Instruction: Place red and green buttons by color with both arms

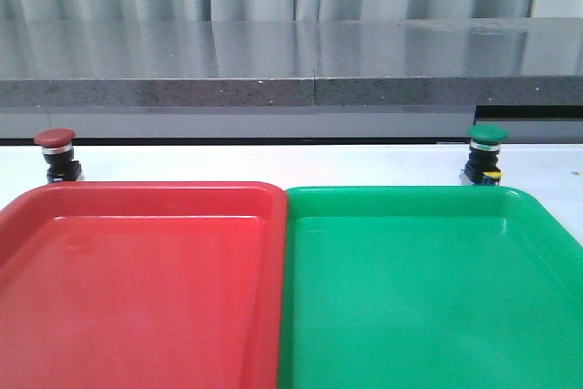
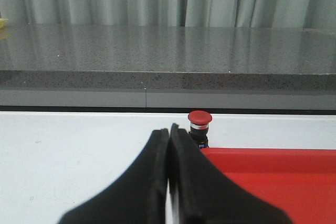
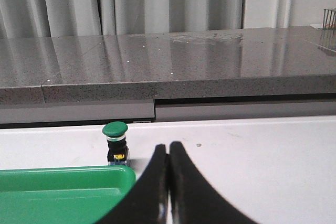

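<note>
Both closed, empty | left gripper [image 2: 169, 135] | right gripper [image 3: 168, 152]

Red button [image 1: 55, 153] and green button [image 1: 485, 153] stand upright, well apart.

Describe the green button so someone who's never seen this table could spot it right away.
Find the big green tray on the right of the white table. Just beyond its far right corner stands the green button, upright on the table, not in the tray. Its green mushroom cap and yellow tab set it apart from the red button behind the red tray.
</note>
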Available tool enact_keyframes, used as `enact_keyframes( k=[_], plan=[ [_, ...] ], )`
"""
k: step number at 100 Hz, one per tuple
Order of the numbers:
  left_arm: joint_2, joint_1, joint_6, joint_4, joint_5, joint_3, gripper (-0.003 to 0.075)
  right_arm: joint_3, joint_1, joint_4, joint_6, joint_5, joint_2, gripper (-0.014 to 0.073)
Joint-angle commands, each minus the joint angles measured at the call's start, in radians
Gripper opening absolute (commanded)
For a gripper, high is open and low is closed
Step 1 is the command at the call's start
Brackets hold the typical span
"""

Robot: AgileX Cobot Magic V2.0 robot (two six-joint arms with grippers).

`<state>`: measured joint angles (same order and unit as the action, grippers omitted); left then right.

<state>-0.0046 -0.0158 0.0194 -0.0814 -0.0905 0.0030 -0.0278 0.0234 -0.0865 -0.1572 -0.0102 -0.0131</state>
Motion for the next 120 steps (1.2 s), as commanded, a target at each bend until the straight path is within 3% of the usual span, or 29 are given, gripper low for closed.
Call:
enact_keyframes(
  k=[1,59,104,120],
  plan=[
    [-0.031,0.002,0.008,-0.005,0.078,0.01,-0.002,0.019,-0.001,-0.009,0.008,0.07,-0.02,-0.0063],
    [-0.031,0.002,0.008,0.006,0.091,-0.024,-0.0021,0.019,-0.001,-0.009,0.008,0.07,-0.02,-0.0063],
    [0.193,-0.011,0.008,0.006,0.048,-0.31,-0.002,0.019,-0.001,-0.009,0.008,0.07,-0.02,-0.0063],
    [0.347,-0.011,0.008,0.008,-0.086,-0.446,-0.002,0.019,-0.001,-0.009,0.008,0.07,-0.02,-0.0063]
  ],
)
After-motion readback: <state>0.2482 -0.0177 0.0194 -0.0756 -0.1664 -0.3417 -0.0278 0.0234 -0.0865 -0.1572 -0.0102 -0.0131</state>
